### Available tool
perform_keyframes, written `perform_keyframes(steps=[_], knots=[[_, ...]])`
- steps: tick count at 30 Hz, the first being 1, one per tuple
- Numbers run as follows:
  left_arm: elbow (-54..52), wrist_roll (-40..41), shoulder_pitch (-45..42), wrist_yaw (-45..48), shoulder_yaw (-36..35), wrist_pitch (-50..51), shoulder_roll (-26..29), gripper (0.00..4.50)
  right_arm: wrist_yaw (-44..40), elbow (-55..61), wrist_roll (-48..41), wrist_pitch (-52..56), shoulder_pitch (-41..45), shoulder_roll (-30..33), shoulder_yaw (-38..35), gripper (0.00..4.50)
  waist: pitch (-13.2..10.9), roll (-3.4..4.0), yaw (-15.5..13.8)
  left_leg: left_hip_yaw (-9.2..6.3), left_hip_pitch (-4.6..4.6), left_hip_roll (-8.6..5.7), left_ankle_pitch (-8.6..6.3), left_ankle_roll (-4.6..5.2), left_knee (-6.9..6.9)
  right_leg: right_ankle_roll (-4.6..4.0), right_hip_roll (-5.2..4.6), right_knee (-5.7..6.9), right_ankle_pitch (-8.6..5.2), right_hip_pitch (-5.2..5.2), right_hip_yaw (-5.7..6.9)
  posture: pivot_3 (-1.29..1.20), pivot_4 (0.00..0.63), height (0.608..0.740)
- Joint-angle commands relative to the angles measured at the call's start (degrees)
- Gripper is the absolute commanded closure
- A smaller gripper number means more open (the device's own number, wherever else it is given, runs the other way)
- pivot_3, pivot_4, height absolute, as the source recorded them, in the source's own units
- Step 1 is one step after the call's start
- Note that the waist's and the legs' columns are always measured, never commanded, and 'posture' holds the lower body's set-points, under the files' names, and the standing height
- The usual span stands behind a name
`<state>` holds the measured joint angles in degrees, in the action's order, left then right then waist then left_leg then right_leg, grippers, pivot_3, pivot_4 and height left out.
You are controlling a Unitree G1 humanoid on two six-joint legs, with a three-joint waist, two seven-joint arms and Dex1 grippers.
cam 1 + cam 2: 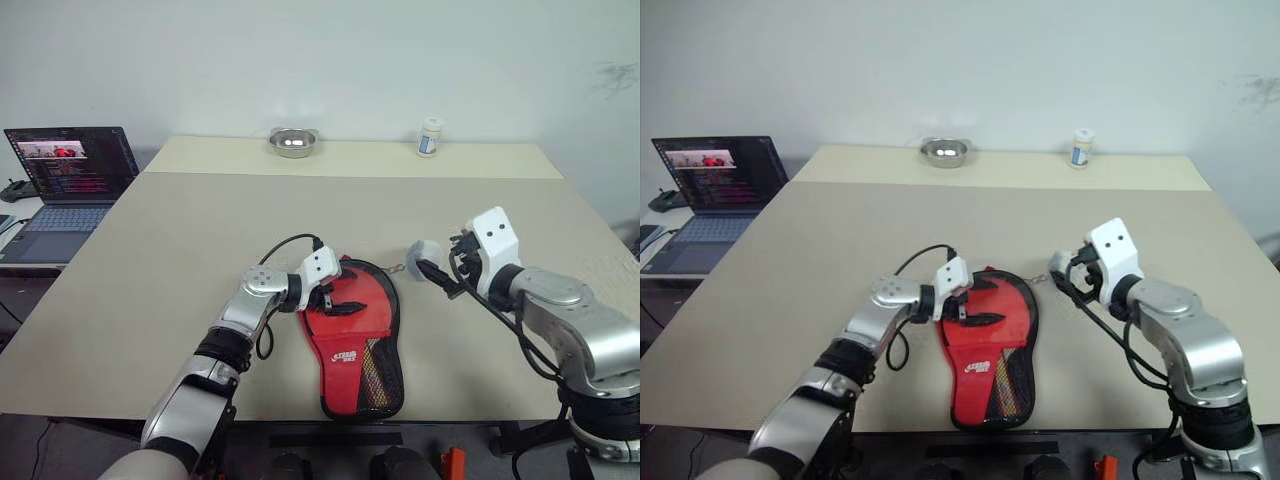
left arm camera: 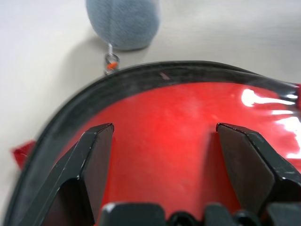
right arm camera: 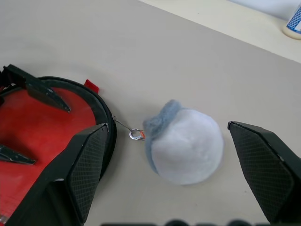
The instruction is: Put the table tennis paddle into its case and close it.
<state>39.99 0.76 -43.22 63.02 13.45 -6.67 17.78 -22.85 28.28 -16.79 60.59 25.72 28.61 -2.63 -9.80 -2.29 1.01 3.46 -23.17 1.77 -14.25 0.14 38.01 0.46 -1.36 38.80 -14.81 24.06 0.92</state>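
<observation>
Case (image 1: 352, 340) interior hidden; paddle unseen.

A: The case (image 1: 352, 335) shows glossy red, black-edged, with a white logo and black mesh near its narrow end.

B: And the fuzzy lump (image 3: 186, 143) is white with grey-blue; the bench (image 1: 180, 270) is plain beige.

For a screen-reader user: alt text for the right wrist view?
The open right gripper hovers over a grey-white fluffy ball on a beige table. A small ring links it to the red, black-edged case.
</observation>
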Motion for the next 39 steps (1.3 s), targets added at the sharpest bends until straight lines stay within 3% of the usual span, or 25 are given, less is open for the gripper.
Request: perform_keyframes(steps=[1, 18, 21, 27, 32, 39], knots=[[4.63, -2.94, 0.81, -0.59, 2.23, -2.01, -0.60, 0.72, 1.61, -2.10, 1.19, -3.41, 2.66, -2.05, 2.00, 0.00, 0.02, 0.00, 0.00, 0.01, 0.02, -0.01, 0.00, 0.00, 0.00, 0.00, 0.00, 0.01, 0.00, -0.01, 0.00, 0.00, 0.150, 0.740], [3.34, -1.28, 1.87, 8.89, 3.26, 0.01, 0.48, 0.72, 1.45, -27.49, 12.31, -18.54, 7.31, -2.60, 9.88, 0.00, 0.07, 0.02, 0.20, 0.02, 0.29, 0.01, -0.01, 0.01, -0.04, 0.00, 0.03, -0.10, 0.00, -0.33, 0.03, 0.00, 0.150, 0.740], [5.01, -2.07, 1.28, 8.89, 3.33, -0.58, 0.55, 0.70, 2.21, -29.24, 13.57, -19.29, 7.80, -3.17, 9.64, 0.63, 0.07, 0.02, 0.41, 0.02, 0.30, 0.02, -0.01, 0.01, -0.05, 0.00, 0.02, -0.10, 0.00, -0.34, 0.03, 0.00, 0.150, 0.740], [7.82, -2.93, 1.13, 8.48, 3.82, -1.39, -0.01, 0.70, 2.40, -28.83, 15.17, -19.65, 6.72, -3.66, 9.85, 2.71, 0.21, 0.07, 0.52, 0.02, 0.33, 0.04, -0.01, 0.01, -0.04, 0.00, 0.02, -0.09, 0.00, -0.36, 0.03, 0.00, 0.150, 0.740], [9.25, -3.22, 1.77, 8.44, 4.37, -1.51, -0.76, 0.70, 1.10, -26.24, 18.41, -22.00, 5.14, -0.70, 11.34, 4.07, 0.36, 0.13, 0.46, 0.00, 0.40, 0.04, -0.01, 0.01, -0.05, 0.00, 0.01, -0.13, 0.00, -0.46, 0.04, 0.00, 0.150, 0.740], [11.31, -2.92, 1.78, 9.81, 4.44, -0.27, -1.62, 0.70, -11.56, -13.13, 15.57, -17.85, 2.07, 12.47, 9.13, 4.45, 0.41, 0.22, -0.35, -0.02, 0.35, -0.05, -0.02, 0.03, -0.07, 0.03, -0.01, -0.29, -0.01, -0.50, 0.10, 0.00, 0.150, 0.740]])
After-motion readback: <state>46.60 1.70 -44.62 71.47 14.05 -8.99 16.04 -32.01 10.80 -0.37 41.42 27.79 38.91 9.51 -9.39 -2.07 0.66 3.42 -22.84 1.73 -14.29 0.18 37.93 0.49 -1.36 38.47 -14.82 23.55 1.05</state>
